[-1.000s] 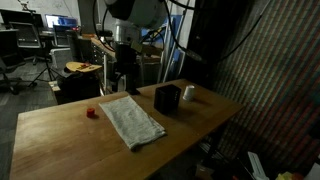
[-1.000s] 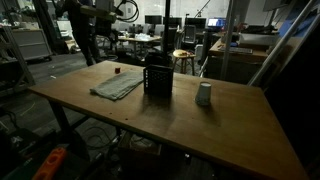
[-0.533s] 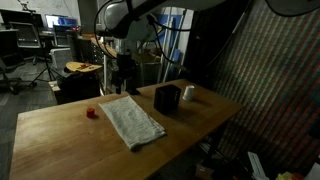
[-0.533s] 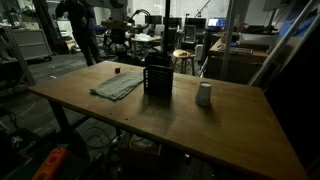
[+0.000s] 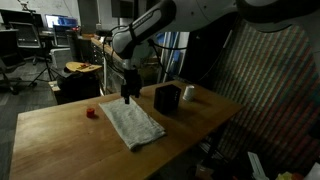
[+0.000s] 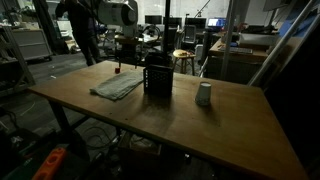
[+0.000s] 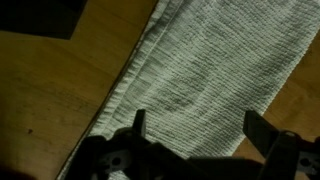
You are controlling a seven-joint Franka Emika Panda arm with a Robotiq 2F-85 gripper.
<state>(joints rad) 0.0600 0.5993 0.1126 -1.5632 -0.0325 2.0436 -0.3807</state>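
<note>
Pincer (image 7: 195,128) spread wide, empty, hovering over far end of grey towel (image 5: 133,123) on wooden bench (image 5: 55,135). Black box (image 5: 166,98) just right, small red block (image 5: 91,113) left.

The cloth (image 7: 215,60) right beneath me is a pale grey-white towel with a coarse, ribbed weave. In the wrist view it fills most of the picture. Its long hemmed edge runs slantwise from the top middle down to the lower left, with bare wood of the table (image 7: 50,90) showing beside it.

In both exterior views it is a long rectangle (image 5: 133,123) folded and laid flat on the table (image 5: 60,140), set at an angle to the table's edges. One short end points toward the front edge and the other lies below me. From the lower viewpoint (image 6: 118,85) it looks slightly rumpled, not pulled smooth.
</note>
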